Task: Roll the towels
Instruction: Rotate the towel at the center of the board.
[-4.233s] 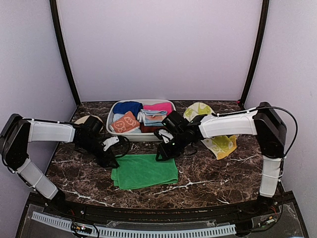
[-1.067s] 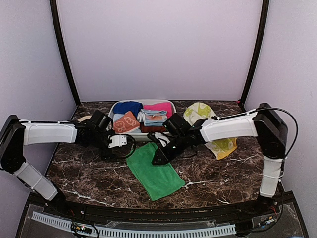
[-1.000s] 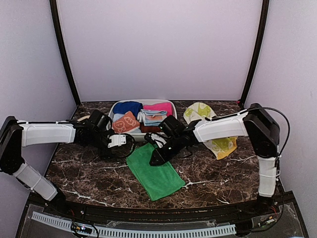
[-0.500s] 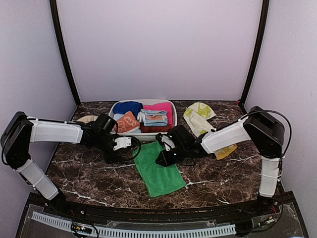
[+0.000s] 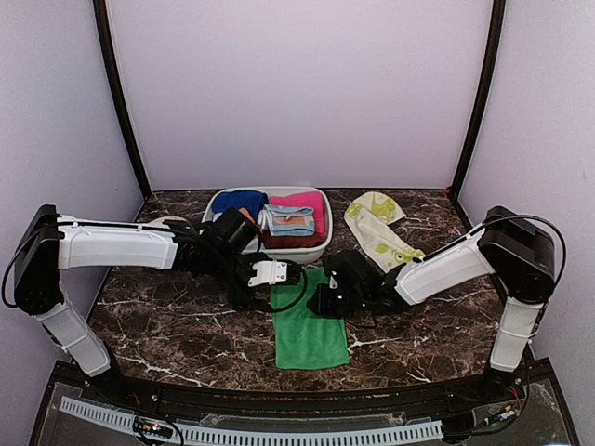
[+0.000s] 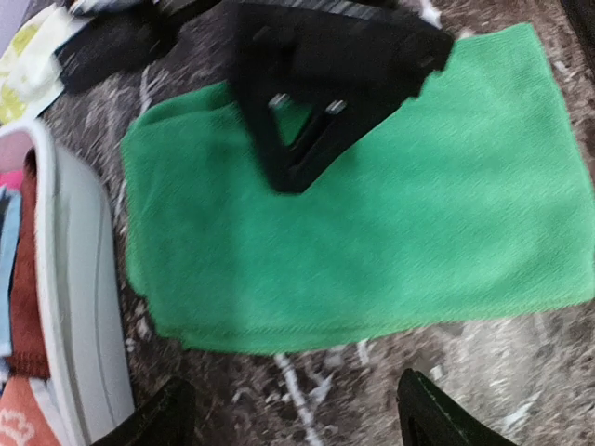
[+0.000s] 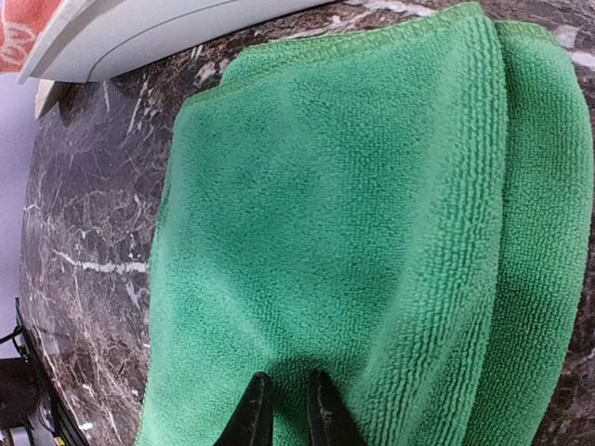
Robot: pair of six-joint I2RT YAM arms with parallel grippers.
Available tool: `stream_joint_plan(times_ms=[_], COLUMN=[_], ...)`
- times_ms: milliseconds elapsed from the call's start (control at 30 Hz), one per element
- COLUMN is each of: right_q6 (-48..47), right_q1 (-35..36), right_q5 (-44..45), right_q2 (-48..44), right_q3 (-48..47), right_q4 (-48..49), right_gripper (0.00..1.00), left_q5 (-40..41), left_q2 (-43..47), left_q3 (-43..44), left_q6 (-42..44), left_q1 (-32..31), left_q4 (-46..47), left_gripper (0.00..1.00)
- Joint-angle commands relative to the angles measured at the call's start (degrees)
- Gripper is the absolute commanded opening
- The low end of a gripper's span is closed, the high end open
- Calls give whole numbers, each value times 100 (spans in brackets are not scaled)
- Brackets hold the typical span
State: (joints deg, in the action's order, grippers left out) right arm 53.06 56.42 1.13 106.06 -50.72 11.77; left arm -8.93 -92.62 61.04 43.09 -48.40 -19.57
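Starting at the left edge of the worktop (image 5: pixel 139 325), my left arm reaches in low across the marble toward the middle, and the left hand (image 6: pixel 293 423) is spread wide. In its wrist view both fingers (image 6: pixel 165 420) are far apart with nothing between them, hovering over bare marble just beside one long edge of the green towel (image 5: pixel 311 334). Behind that hand, against the far edge and a little left of centre, sits the white bin (image 5: pixel 321 249) packed with folded cloths in blue, pink and orange. Its pale rim shows just beside the towel in the left wrist view. The green towel lies flat in the middle of the worktop, closer to the near edge. Its long sides run from near to far and its far end reaches almost to the bin. It is doubled over, with a second layer peeking out along one long side in the right wrist view. The right hand (image 5: pixel 319 301) is planted on the towel's far right part. Its fingers are drawn nearly together with the tips pressed into the pile, and as far as I can see they are not yet nipping the cloth. Over toward the far right corner, the cream towel (image 5: pixel 376 230) with yellow-green shapes lies loose and rumpled on the marble, just beyond my right forearm.
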Motion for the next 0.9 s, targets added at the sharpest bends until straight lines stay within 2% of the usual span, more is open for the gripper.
stream_joint_plan(times_ms=[0,200,467,667,867], right_q6=[-354,-956,-1059,-982,-1210], right_q1=[-175,-648,-1123,-1247,-1257], right_q5=[-526,-1124,-1517,-1563,-1512], right_q2=[-143,-86,617,737,875], right_q3=[-201,-796,-750,-409,-757], right_q4=[-902,-1487,-1189,-802,-852], right_gripper=[17,20,18,18,18], left_q5=[-412,-470,-468,339,439], left_q2=[-199,-465,-837,-1124,-693], left_q3=[570,261,-89,-507,-953], left_q6=[-494,-416,-223,-17,156], left_q1=[-738,-1182,-1567,-1480,-762], left_q4=[-739,-506,-150,166,97], left_gripper=[76,71,64,61,62])
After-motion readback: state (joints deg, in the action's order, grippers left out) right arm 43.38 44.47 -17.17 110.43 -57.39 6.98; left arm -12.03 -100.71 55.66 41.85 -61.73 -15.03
